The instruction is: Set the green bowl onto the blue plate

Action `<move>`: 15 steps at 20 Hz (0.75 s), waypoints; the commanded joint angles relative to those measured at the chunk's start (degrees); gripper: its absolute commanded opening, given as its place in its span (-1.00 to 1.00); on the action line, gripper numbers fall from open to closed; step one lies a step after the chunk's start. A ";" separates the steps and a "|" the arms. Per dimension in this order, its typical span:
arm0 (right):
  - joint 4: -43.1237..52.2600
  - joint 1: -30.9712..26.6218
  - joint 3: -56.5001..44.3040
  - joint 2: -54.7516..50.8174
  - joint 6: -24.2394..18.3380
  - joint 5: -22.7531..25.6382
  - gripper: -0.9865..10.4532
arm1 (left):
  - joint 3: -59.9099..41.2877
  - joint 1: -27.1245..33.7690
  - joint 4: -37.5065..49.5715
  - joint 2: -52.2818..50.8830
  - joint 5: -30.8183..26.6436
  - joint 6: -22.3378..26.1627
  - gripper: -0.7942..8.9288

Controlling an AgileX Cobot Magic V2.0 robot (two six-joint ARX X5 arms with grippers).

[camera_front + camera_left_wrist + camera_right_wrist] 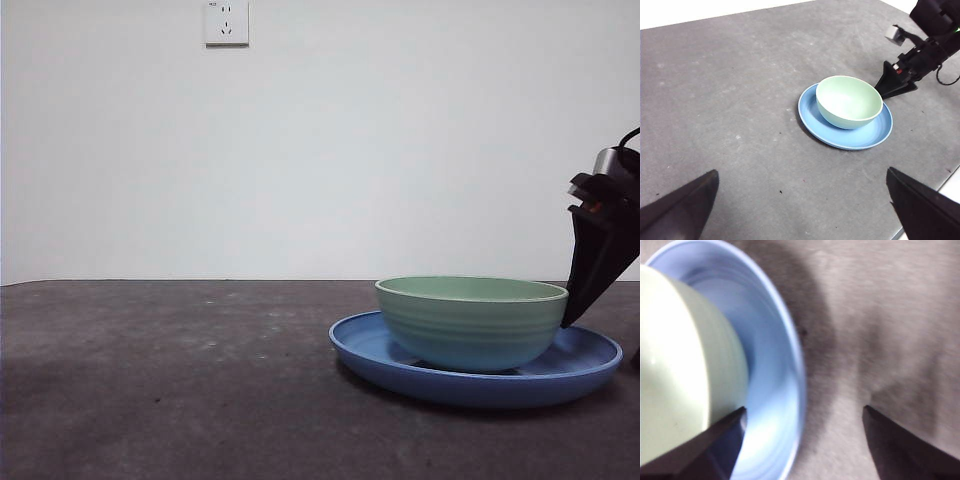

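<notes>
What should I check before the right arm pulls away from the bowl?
1. Bowl sits on the plate: ok, upright inside the rim.
2. Bowl centred on plate: ok, it sits roughly centred in the left wrist view.
3. Right tool open: ok, jaws spread wide.
4. Right tool clear of bowl: cannot tell; one jaw is close beside the bowl's wall, over the plate.
5. Left tool out of the way: ok, open and well back from the plate.
</notes>
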 commanded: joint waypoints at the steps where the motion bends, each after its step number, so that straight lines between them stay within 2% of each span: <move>1: 1.11 0.66 0.81 1.60 -0.68 -0.11 -0.32 | 0.61 -0.55 0.63 0.04 -0.28 -0.13 0.77; 6: 2.25 1.31 0.81 3.69 -0.63 -0.87 -0.49 | 0.61 -0.55 0.66 0.04 -0.26 -0.13 0.77; 9: 2.64 1.31 0.81 4.24 -0.63 -2.23 -0.81 | 0.61 -0.55 0.63 0.04 -0.26 -0.15 0.77; 12: 2.75 1.29 0.81 4.24 -0.42 -2.21 -0.81 | 0.61 -0.55 0.63 0.04 -0.28 -0.13 0.77; 15: 2.38 1.31 2.27 4.24 1.66 -2.34 -0.81 | 0.61 -0.55 0.63 0.04 -0.26 -0.13 0.77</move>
